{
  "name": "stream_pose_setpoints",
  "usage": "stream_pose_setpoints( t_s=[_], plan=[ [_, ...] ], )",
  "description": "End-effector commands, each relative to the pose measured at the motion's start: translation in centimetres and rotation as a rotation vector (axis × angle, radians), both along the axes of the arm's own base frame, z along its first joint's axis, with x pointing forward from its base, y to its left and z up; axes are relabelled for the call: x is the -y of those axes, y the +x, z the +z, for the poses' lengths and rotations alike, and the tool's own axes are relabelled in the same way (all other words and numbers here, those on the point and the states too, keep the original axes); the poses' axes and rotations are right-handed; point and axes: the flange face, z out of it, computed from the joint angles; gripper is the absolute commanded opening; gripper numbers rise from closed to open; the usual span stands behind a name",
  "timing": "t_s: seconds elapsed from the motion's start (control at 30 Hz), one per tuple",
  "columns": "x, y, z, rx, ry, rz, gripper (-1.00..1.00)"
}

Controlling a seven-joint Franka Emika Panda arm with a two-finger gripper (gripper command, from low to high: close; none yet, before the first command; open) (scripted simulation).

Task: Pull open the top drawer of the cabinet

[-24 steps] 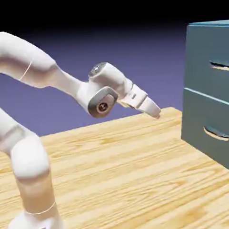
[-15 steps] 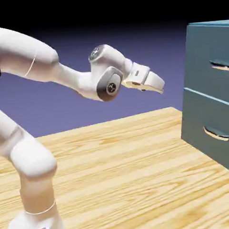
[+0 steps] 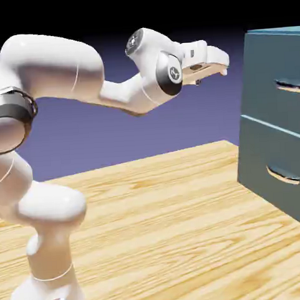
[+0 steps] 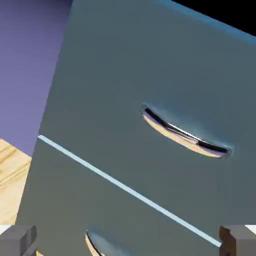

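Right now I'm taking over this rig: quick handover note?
Gripper: open, holding nothing, in the air short of the cabinet, level with its upper part.
Top drawer: shut; handle untouched, ahead in the hand view.
Lower drawer: shut.
Done: nothing beyond the approach so far.
Left: reach the top handle, close on it, pull the drawer out.

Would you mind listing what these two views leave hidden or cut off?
- Cabinet: the exterior view's right edge cuts it off, so its width is unknown.
- Top drawer handle: cropped by that edge in the exterior view.
- Lower drawer's handle: cut by the hand view's bottom edge.
- Hand: seen side-on in the exterior view, so its finger gap is unclear.
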Motion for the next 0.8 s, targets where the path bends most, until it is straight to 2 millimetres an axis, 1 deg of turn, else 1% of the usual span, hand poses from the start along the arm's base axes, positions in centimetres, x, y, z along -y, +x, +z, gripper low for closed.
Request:
stream_pose_setpoints(
  t_s=[0.0, 0.17, 0.37, 0.57, 0.77],
  plan=[
    [0.1, 0.4, 0.2, 0.013, -0.015, 0.005, 0.0],
    [0.8, 2.9, 0.6, 0.075, -0.099, 0.022, 0.0],
    [1.4, 6.5, -0.2, 0.141, -0.216, 0.028, 0.0],
    [1.6, 10.6, -2.2, 0.201, -0.354, 0.026, 0.0],
    [1.2, 14.7, -4.9, 0.261, -0.516, 0.022, 0.0]
  ],
)
